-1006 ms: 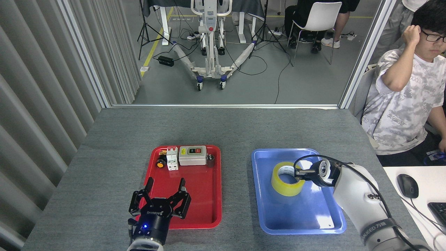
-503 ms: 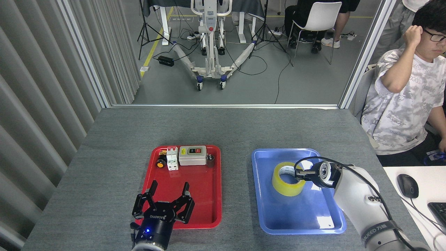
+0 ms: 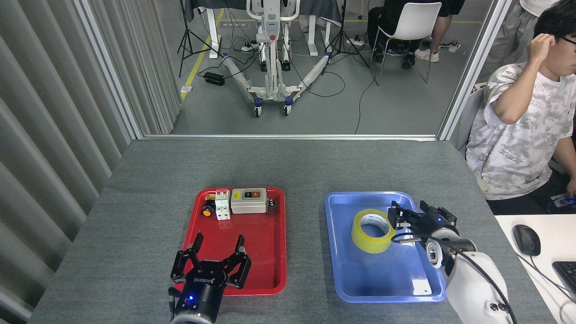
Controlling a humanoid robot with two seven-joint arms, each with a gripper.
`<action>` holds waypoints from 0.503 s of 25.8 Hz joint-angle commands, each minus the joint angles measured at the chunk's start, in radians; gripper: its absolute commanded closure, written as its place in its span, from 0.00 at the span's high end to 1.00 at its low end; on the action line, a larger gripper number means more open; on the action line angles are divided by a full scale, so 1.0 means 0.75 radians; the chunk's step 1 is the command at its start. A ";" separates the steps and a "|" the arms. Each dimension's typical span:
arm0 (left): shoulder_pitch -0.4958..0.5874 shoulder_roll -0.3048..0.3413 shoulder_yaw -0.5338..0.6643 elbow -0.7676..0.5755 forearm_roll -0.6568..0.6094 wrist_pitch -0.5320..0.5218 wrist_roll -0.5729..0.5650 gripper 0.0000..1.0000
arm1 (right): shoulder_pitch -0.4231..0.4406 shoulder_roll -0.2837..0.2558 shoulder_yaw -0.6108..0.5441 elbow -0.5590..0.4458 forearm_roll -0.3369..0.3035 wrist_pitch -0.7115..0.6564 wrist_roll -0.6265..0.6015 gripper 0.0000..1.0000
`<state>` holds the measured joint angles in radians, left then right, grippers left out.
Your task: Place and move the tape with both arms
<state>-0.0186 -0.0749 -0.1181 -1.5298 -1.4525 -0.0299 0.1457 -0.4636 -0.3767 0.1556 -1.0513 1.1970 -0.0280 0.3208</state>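
Note:
The yellow tape (image 3: pixel 365 243) lies in the blue tray (image 3: pixel 382 279), in its far half, with the white core facing up. My right gripper (image 3: pixel 420 217) hovers just right of the roll. It looks open and holds nothing, and its left finger is close to the roll's right rim. My left gripper (image 3: pixel 219 240) stands open and empty over the near part of the red tray (image 3: pixel 263 256), fingers pointing away from me.
At the far end of the red tray sit a grey switch box (image 3: pixel 248 200), a white breaker (image 3: pixel 222 204) and small parts. A seated person (image 3: pixel 522 135) is at the table's right side, beside a white desk with a mouse (image 3: pixel 526 240).
My right gripper let go of the tape's rim, drew back to the right and turned its wrist. The tape settled in the blue tray. The left gripper moved slightly nearer, then held still.

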 commanded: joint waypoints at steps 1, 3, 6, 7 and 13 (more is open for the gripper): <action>0.002 0.002 0.004 -0.001 0.002 0.001 0.000 0.99 | 0.174 0.085 -0.246 -0.161 0.261 -0.130 -0.321 0.99; 0.000 0.002 0.006 -0.001 0.004 0.001 0.000 0.99 | 0.250 0.124 -0.334 -0.265 0.294 -0.141 -0.379 0.99; -0.004 0.002 0.008 -0.001 0.000 0.007 0.010 0.99 | 0.373 0.150 -0.365 -0.455 0.292 -0.134 -0.391 0.99; -0.004 0.002 0.010 -0.001 0.000 0.015 0.012 0.99 | 0.430 0.155 -0.367 -0.527 0.292 -0.128 -0.401 0.99; -0.004 0.020 0.012 -0.001 0.002 0.017 0.008 0.99 | 0.618 0.189 -0.328 -0.701 0.286 0.003 -0.497 0.99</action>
<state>-0.0239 -0.0674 -0.1101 -1.5309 -1.4526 -0.0181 0.1530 -0.0655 -0.2393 -0.1093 -1.5206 1.4134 -0.0816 -0.0270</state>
